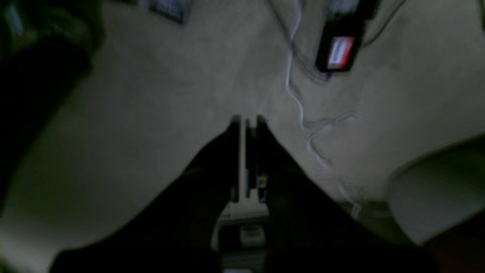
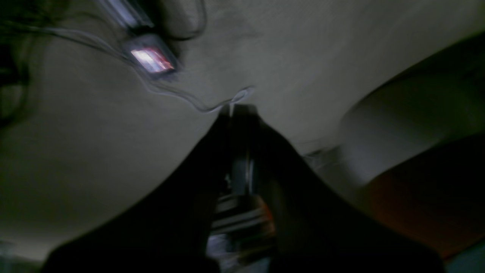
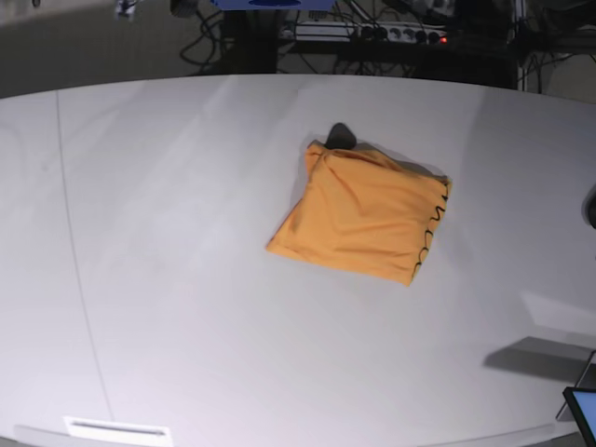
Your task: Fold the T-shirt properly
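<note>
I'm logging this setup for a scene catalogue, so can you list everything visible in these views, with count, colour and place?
T-shirt: one, orange-yellow with dark stitching along its right edge, folded into a rough square, lying flat right of the table's middle.
Dark object: one, black, at the T-shirt's far corner; what it is cannot be told.
Table: one, white, filling the base view.
Power strip: one, with a small red light, on the floor behind the table among dark cables.
Screen corner: one, blue, at the near right table edge.
Left gripper: one, black, shut on nothing, over floor with a white cable.
Right gripper: one, black, shut on nothing.
</note>
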Controlling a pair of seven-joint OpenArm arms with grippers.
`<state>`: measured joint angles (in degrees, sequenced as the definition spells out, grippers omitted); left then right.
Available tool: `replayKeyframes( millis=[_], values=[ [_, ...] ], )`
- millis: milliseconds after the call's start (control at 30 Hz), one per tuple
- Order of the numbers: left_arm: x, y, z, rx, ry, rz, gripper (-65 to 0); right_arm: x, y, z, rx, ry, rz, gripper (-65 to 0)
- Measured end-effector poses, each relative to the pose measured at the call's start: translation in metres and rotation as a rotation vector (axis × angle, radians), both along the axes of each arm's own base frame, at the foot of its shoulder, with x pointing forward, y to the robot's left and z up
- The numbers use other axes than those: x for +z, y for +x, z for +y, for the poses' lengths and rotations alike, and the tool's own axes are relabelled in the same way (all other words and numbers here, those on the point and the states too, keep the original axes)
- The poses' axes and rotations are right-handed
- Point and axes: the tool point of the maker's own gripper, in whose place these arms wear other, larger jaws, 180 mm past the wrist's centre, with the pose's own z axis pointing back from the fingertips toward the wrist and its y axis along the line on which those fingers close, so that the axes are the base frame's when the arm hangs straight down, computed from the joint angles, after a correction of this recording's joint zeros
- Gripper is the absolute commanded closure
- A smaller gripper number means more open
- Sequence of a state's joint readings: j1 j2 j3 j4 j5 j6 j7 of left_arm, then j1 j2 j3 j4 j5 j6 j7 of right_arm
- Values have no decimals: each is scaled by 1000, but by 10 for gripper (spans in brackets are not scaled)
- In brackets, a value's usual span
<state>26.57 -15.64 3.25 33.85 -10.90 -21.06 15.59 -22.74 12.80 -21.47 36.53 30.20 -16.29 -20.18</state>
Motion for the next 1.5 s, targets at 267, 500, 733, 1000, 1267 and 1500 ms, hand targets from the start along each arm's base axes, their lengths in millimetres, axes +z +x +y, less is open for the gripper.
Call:
replayKeyframes(
  millis=[267,500,733,1000,1267,1500],
  values=[
    [-35,-8,-67,-189,-8,79,0,-25,-6,42,414,60,-74,-6],
    [-43,22,-103,-174,-47,56,0,-32,25,111,354,372,-92,-221],
    [-46,45,-150,-163,-119,11,0,-33,51,121,353,400,-178,-344],
    [-49,76,-140,-164,-97,-43,-42,-34,55,120,359,332,-214,-344],
    [-48,67,-142,-167,-103,-37,-170,-34,53,115,361,321,-209,-344],
    [-48,65,-142,-167,-104,-38,-170,-35,51,94,369,287,-197,-344]
  ],
)
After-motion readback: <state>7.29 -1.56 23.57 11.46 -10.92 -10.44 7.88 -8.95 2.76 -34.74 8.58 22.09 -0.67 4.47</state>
